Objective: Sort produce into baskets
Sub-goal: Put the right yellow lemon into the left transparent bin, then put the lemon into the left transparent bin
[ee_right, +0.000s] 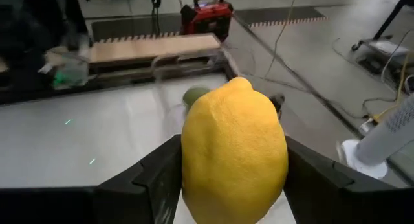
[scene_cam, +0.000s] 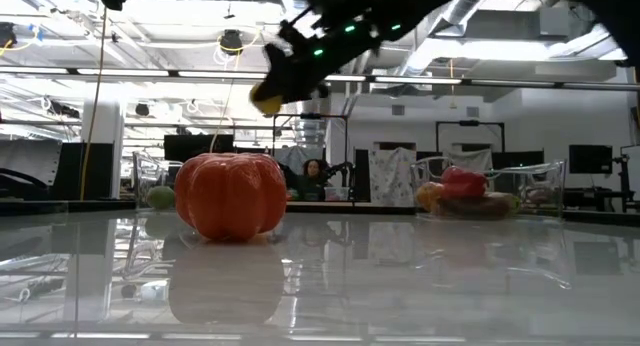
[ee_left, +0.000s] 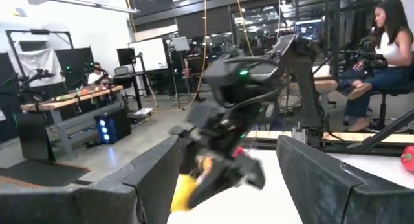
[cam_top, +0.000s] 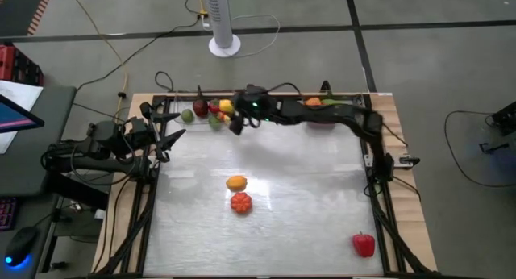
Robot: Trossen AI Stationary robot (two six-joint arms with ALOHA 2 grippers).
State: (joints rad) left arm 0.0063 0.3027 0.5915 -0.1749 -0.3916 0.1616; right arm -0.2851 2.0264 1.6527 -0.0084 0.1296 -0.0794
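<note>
Over far-left basket: your right gripper [ee_right: 234, 185] clamps the smooth yellow plastic lemon [ee_right: 234, 151] between its fingers.
Room: your left gripper [cam_top: 165, 142] waits half-open at the table's left edge.

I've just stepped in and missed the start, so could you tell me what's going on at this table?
The robot is sorting toy produce into clear baskets at the far edge of the table. The right gripper holds a yellow lemon between its fingers, up in the air near the left basket, which already holds several pieces. The left gripper waits open at the table's left side. An orange tomato, a second lemon and a red pepper are still on the table.
</note>
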